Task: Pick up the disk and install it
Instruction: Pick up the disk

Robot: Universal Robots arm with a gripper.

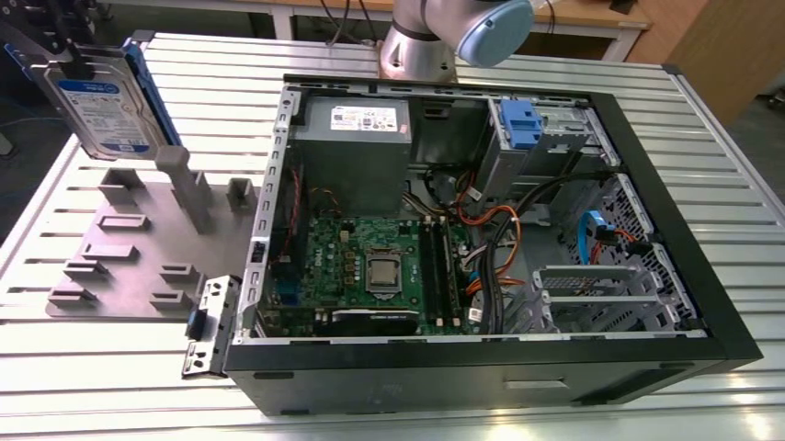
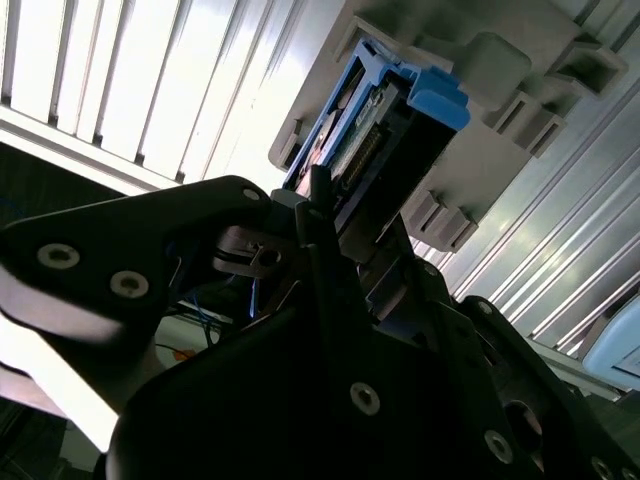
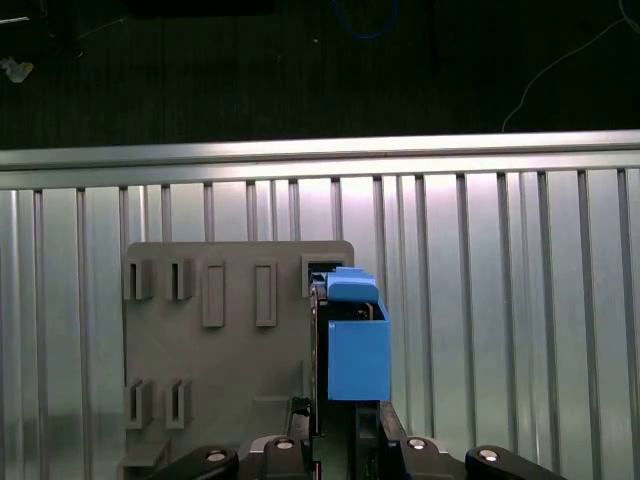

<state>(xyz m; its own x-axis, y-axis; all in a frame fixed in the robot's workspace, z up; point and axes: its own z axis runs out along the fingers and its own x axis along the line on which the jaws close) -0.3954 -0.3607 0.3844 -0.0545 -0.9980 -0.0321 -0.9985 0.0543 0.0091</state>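
Observation:
The disk [image 1: 108, 108], a silver drive with a white-and-blue label in a blue carrier, hangs upright at the exterior view's far left, above the grey fixture plate [image 1: 123, 262]. My gripper [image 1: 64, 57] is shut on its upper end. In the first wrist view the carrier's blue edge [image 3: 356, 345] sticks out from between my fingers [image 3: 300, 415], with the fixture [image 3: 230, 360] behind it. The second wrist view shows the disk [image 2: 385, 140] end-on, its connector side visible, held in my gripper [image 2: 330, 215].
An open black computer case [image 1: 705, 276] lies on the slatted aluminium table [image 1: 123, 386], with the motherboard [image 1: 368, 266], cables and a drive bay holding a blue clip [image 1: 521, 124] at its far side. The arm's base [image 1: 424, 46] stands behind the case. A table edge runs beyond the fixture [image 3: 320, 150].

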